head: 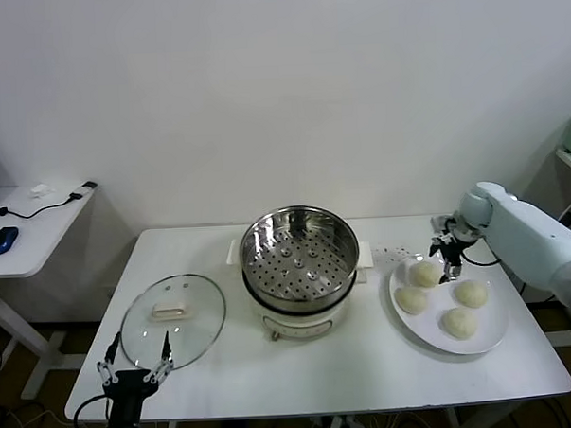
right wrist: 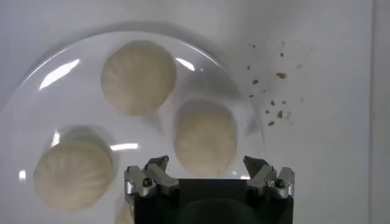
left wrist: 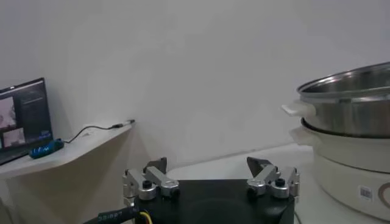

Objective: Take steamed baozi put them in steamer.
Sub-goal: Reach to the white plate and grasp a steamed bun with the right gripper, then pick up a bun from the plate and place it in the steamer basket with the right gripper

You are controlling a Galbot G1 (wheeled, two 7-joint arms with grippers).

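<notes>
Head view: the left gripper (head: 133, 363) sits at the desk's near left edge, its arm cut off by the bottom of the frame, fingers spread wide and holding nothing, just in front of the glass lid (head: 173, 319) lying flat on the desk (head: 302, 379). The steamer (head: 299, 266) stands in the middle of the desk, one pot, its perforated tray bare of buns. To its right lies one white plate (head: 494, 333) carrying four steamed baozi (head: 442, 298). The right gripper (head: 447, 251) hangs over the plate's far rim beside the rearmost bun; its fingers are small and dark here, hard to make out. A side table (head: 30, 235) at the far left carries a blue mouse (head: 1, 240) and a cable.

Left wrist view: the left gripper (left wrist: 210, 182) shows both fingertips well apart with nothing between them. Only part of the steamer (left wrist: 350, 137) is visible, cut off by the frame edge, its inside hidden. A screen (left wrist: 23, 115) stands on the side table, partly cut off.

Right wrist view: the right gripper (right wrist: 209, 179) is wide open and empty, hovering above the plate (right wrist: 36, 91). Three steamed baozi (right wrist: 205, 137) show clearly; a fourth is a sliver, mostly hidden behind the gripper body. One bun lies just beyond the open fingertips. Brown crumbs (right wrist: 271, 91) speckle the desk (right wrist: 323, 122) beside the plate.
</notes>
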